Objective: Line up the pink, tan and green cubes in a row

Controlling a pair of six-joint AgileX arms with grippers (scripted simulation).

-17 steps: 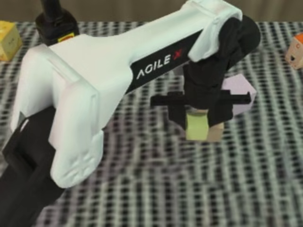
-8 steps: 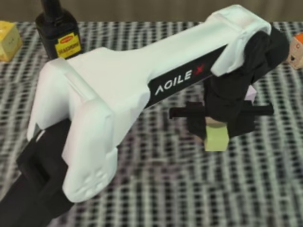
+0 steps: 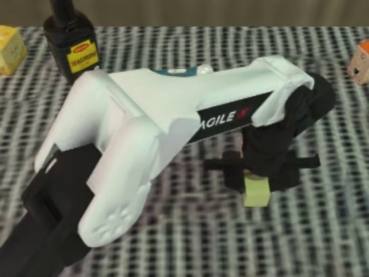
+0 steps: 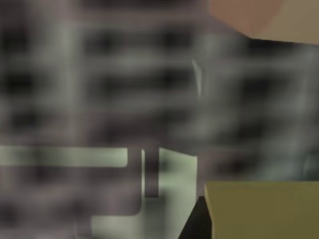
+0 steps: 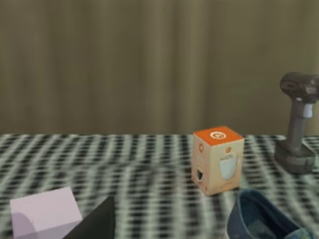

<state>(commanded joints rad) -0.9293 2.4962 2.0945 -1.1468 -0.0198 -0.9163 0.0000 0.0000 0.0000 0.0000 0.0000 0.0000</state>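
Note:
In the top view my left gripper (image 3: 254,176) hangs right of centre, shut on the small green cube (image 3: 256,192), which sticks out below the black jaws. In the left wrist view the green cube (image 4: 264,211) fills the corner beside one dark finger (image 4: 198,226), low over the checked cloth, and the tan cube (image 4: 259,17) shows at the far edge. The left arm hides the tan and pink cubes in the top view. The pink cube (image 5: 45,216) shows in the right wrist view beside a dark part of my right gripper (image 5: 99,221). My right arm is outside the top view.
A dark bottle (image 3: 71,41) and a yellow spotted block (image 3: 10,49) stand at the back left. An orange box (image 3: 360,61) sits at the back right. The right wrist view shows the orange box (image 5: 217,159), a drill (image 5: 298,127) and a blue shoe (image 5: 261,219).
My left gripper has carried the green cube to the right, then toward the front and lower. The pink and tan cubes have slipped out of sight under the arm.

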